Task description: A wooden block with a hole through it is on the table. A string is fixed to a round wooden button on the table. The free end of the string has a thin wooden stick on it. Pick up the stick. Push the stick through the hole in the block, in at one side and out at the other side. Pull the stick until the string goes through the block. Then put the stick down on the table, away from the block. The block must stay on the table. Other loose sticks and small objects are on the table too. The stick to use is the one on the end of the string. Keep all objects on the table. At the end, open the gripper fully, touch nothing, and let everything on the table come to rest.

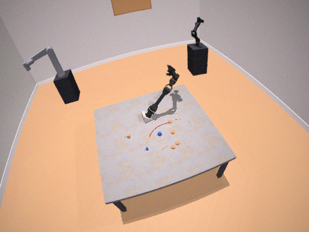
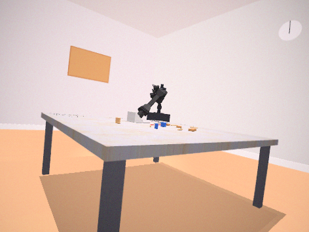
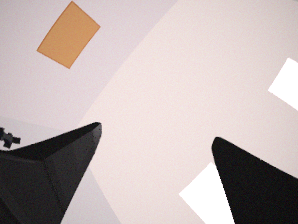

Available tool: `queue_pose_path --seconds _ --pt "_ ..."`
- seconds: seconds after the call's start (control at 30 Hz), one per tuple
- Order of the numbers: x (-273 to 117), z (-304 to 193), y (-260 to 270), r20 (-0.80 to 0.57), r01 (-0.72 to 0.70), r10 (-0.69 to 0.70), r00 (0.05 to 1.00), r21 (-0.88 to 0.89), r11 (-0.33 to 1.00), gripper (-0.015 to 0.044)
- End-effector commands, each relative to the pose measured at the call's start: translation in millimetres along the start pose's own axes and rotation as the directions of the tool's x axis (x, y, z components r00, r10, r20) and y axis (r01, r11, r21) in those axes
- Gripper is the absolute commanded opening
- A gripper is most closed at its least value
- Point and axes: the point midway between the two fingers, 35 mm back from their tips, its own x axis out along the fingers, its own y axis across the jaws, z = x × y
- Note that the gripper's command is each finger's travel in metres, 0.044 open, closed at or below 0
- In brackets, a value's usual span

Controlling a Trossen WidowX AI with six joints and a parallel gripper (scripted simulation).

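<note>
A small wood-coloured block (image 1: 128, 135) (image 2: 118, 120) stands on the table (image 1: 121, 177) (image 2: 82, 131), left of the string; its hole is too small to make out. A red string (image 1: 155, 128) curves from a round wooden button (image 1: 169, 121) towards the table's front. A thin pale stick (image 1: 147, 140) lies at its free end, near a small blue object (image 1: 146, 149) (image 2: 156, 126). My gripper (image 1: 168, 69) (image 3: 158, 136) is open and empty, raised high at the back, far from the stick and block. The wrist view shows only walls, an orange wall panel, ceiling, lights and part of another dark arm between and around the fingers.
A larger blue object (image 1: 160, 134) lies inside the string's curve. Loose wooden discs (image 1: 173, 132) (image 1: 177, 143) (image 1: 173, 147) lie to the right. Loose sticks (image 1: 165, 147) (image 1: 190, 123) (image 1: 177, 118) lie around them. A pale block (image 1: 146, 120) (image 2: 131, 116) is at the arm's base.
</note>
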Motion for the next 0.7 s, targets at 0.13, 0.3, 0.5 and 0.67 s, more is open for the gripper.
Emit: queue_pose_path --seconds 0.13,0.3,0.5,0.67 --pt "-6 -3 6 -0.003 -0.027 0.027 1.000 0.007 1.000 0.0440" --pt "-44 -18 34 -0.025 -0.176 0.178 0.984 0.047 0.983 0.0440" --pt "-109 -42 69 -0.068 -0.391 0.399 0.914 0.111 0.914 0.0440" --pt "-172 -63 87 -0.113 -0.553 0.574 0.811 0.171 0.815 0.0440"
